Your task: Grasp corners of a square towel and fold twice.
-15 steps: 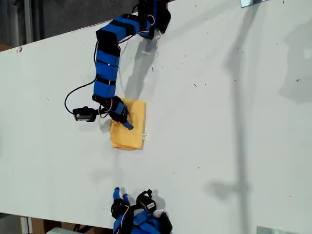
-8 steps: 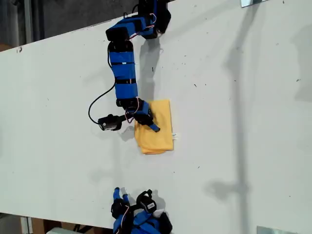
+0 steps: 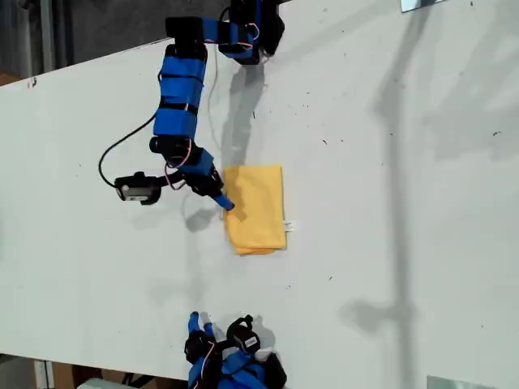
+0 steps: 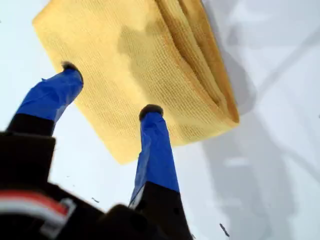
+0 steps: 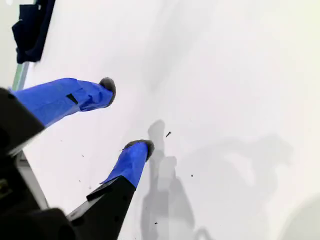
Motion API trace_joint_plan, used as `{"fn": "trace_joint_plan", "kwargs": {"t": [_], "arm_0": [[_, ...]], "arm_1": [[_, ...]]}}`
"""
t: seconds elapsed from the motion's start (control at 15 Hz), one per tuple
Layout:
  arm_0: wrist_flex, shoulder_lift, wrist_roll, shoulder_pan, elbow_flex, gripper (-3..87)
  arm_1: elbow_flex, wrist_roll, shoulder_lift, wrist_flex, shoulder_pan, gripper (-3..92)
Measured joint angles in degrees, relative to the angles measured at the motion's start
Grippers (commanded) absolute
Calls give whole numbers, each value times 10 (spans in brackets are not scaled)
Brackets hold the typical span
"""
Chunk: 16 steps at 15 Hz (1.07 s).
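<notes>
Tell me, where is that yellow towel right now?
The towel lies folded on the white table, near the exterior view's middle, just beside my first gripper.

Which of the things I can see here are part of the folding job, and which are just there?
Part of the job:
the towel, folded, yellow-orange
my first gripper, open above it
my second gripper, open, away from it

Just there:
the white table
a metal bracket at its edge
</notes>
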Motion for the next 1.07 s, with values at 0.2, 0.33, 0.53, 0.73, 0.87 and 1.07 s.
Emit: {"fn": "trace_joint_plan", "kwargs": {"t": [0.2,0.33,0.53,0.73,0.87,1.07], "arm_0": [[0,4,10,-1,0,191],[0,4,17,-6,0,190],[0,4,33,-6,0,189],[0,4,34,-6,0,189],[0,6,18,-3,6,184],[4,6,-119,53,16,65]], "arm_1": [[165,-12,313,15,124,164],[409,10,609,-4,199,143],[679,45,978,-1,214,122],[821,63,1126,17,213,120],[874,72,1132,20,226,120],[933,120,1132,25,227,120]]}}
